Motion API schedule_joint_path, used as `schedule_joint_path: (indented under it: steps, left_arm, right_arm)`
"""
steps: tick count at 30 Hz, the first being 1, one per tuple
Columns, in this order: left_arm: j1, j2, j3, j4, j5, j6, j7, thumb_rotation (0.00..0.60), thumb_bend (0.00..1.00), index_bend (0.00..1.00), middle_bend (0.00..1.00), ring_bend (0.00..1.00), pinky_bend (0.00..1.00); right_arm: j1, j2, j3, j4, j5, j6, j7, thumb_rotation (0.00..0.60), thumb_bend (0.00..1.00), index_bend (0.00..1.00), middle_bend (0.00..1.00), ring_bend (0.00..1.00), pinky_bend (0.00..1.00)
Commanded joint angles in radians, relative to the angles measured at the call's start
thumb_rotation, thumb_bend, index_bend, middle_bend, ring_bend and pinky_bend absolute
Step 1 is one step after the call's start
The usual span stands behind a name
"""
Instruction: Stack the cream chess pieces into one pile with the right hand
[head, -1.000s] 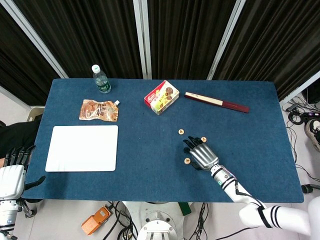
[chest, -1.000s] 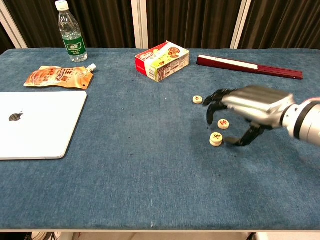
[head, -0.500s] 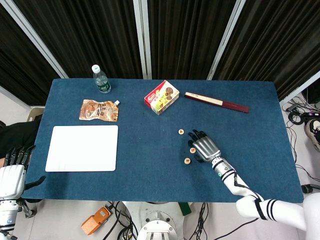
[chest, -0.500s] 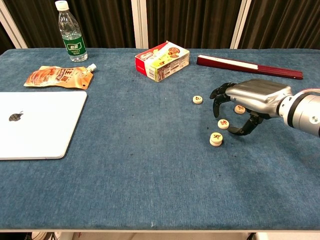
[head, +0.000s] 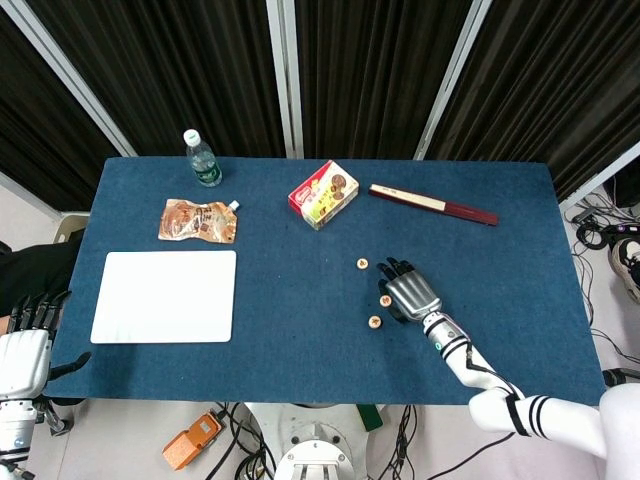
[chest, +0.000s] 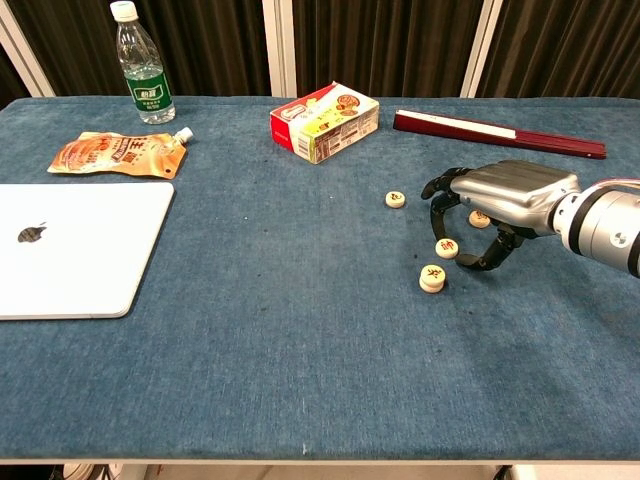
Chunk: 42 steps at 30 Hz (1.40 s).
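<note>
1. The right robot hand (chest: 497, 203) hovers palm-down over the right part of the blue surface (chest: 300, 330), its fingers (chest: 440, 192) curled downward and its thumb (chest: 492, 259) bent underneath.
2. One cream chess piece (chest: 446, 247) lies at the fingertips; the robot hand seems to be pinching it between finger and thumb.
3. A second cream piece (chest: 479, 218) shows under the palm, between fingers and thumb, lying on the surface.
4. A thicker cream pile (chest: 432, 278), which looks like two pieces stacked, sits just in front of the first piece, apart from the hand.
5. A lone cream piece (chest: 396, 199) lies to the left of the hand, nearer the snack box (chest: 324, 121).
6. The left robot hand (head: 28, 345) hangs off the surface's left edge in the head view, released, fingers apart and holding nothing.
7. Elsewhere: a water bottle (chest: 141, 68) stands at the far left corner, an orange pouch (chest: 120, 155) lies near it, a white laptop (chest: 70, 248) lies closed at the left, and a dark red folded fan (chest: 498, 134) lies at the far right.
</note>
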Motion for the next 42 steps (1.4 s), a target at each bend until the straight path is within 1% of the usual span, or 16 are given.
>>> schedule_joint_path:
  steps: [1,10,18,22,25,29,33,42]
  left_arm:
    - [0.0,0.0,0.0,0.0,0.0,0.0,-0.001,0.6,0.0,0.12,0.12,0.1,0.01]
    - [0.004,0.003,0.0,0.001,0.002,0.006,-0.002,0.6,0.0,0.12,0.12,0.1,0.01]
    - [0.005,0.006,0.0,-0.002,0.005,0.01,-0.002,0.6,0.0,0.12,0.12,0.1,0.01]
    - [0.004,0.005,0.0,-0.006,0.008,0.012,0.0,0.6,0.0,0.12,0.12,0.1,0.01]
    - [0.003,0.005,0.0,-0.01,0.011,0.012,0.004,0.6,0.0,0.12,0.12,0.1,0.01]
    - [0.003,0.007,0.0,-0.014,0.013,0.014,0.006,0.6,0.0,0.12,0.12,0.1,0.01]
    - [0.004,0.008,0.0,-0.015,0.012,0.014,0.008,0.6,0.0,0.12,0.12,0.1,0.01]
    - [0.004,0.004,0.001,-0.011,0.01,0.01,0.006,0.6,0.0,0.12,0.12,0.1,0.01]
  right_arm:
    - [0.002,-0.003,0.0,0.004,0.0,-0.001,0.004,0.6,0.49,0.5,0.18,0.13,0.21]
    - [-0.003,0.007,0.002,-0.004,-0.025,0.022,0.037,0.6,0.49,0.58,0.21,0.14,0.21]
    - [-0.037,0.117,-0.02,-0.121,-0.106,0.09,0.09,0.6,0.49,0.59,0.22,0.14,0.21]
    - [-0.046,0.161,-0.05,-0.175,-0.144,0.087,0.097,0.6,0.49,0.58,0.22,0.14,0.21]
    - [-0.046,0.16,-0.067,-0.187,-0.157,0.077,0.085,0.6,0.49,0.58,0.22,0.14,0.21]
    - [-0.04,0.138,-0.076,-0.184,-0.164,0.062,0.068,0.6,0.49,0.57,0.22,0.14,0.21]
    - [-0.035,0.117,-0.074,-0.182,-0.169,0.058,0.056,0.6,0.49,0.56,0.22,0.14,0.21]
    - [-0.027,0.108,-0.063,-0.184,-0.156,0.053,0.024,0.6,0.49,0.55,0.22,0.14,0.21]
